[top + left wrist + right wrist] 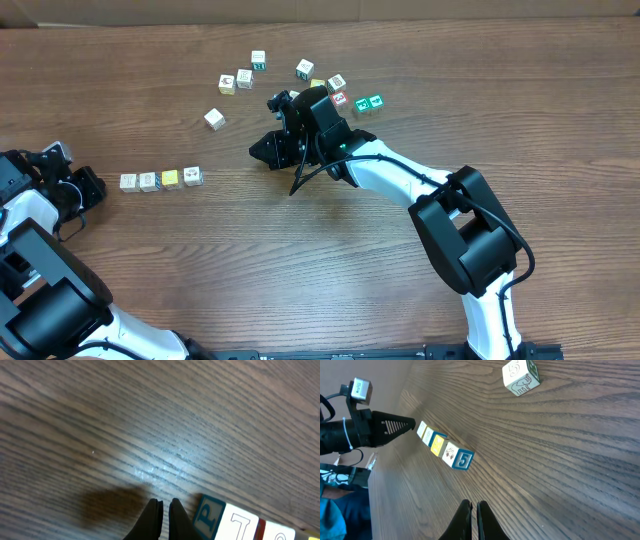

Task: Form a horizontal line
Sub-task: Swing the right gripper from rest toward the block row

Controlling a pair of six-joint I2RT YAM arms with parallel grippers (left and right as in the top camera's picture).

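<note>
My left claw [162,505] and right claw [472,506], both pressed together, flank the horizontal line [160,179] near the left edge of the desk [300,270].

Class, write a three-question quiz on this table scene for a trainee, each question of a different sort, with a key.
1. True or false: the yellow cube sits at one end of the row.
2. How many cubes make up the row? A three; B four; C six.
3. In one word, how do the left tool and the right tool stand: open or shut?
Key: 1 false, it has a neighbour on each side; 2 B; 3 shut, and neither holds anything.
</note>
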